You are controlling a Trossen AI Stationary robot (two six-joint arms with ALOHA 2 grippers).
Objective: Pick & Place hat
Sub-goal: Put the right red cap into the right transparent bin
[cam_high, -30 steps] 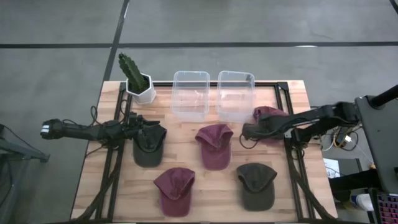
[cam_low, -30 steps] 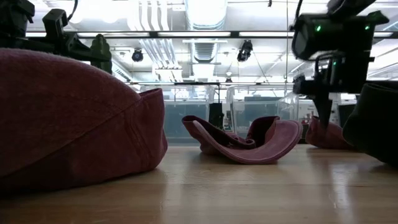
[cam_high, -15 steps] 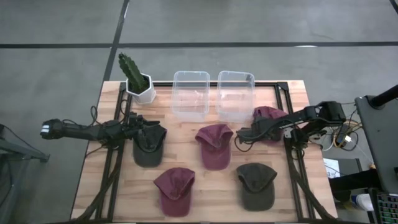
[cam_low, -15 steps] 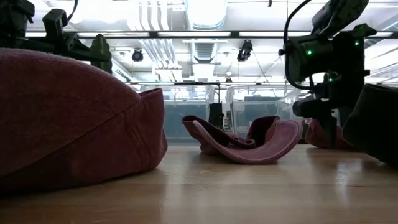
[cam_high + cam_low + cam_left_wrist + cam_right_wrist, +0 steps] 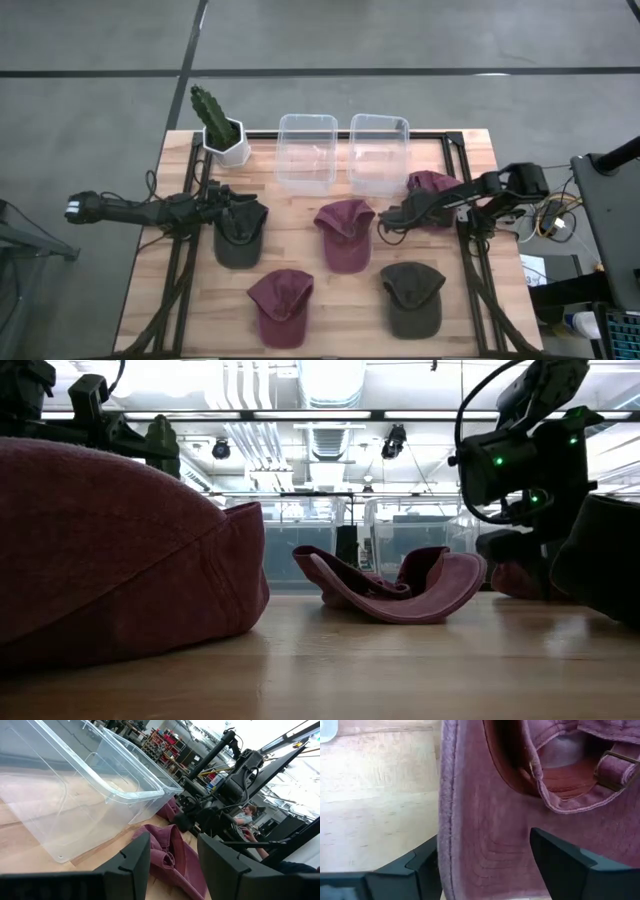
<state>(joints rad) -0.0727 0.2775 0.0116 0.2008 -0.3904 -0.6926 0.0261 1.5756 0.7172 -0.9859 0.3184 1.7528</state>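
Right gripper (image 5: 388, 213) lowered onto back-right maroon hat (image 5: 345, 232), fingers spread astride its brim

Three maroon hats (image 5: 345, 232) and two olive-green hats (image 5: 413, 297) are lying on the pale wood desk (image 5: 330, 330); a green cactus (image 5: 212, 114) is standing in a white pot (image 5: 229, 150), upper left.
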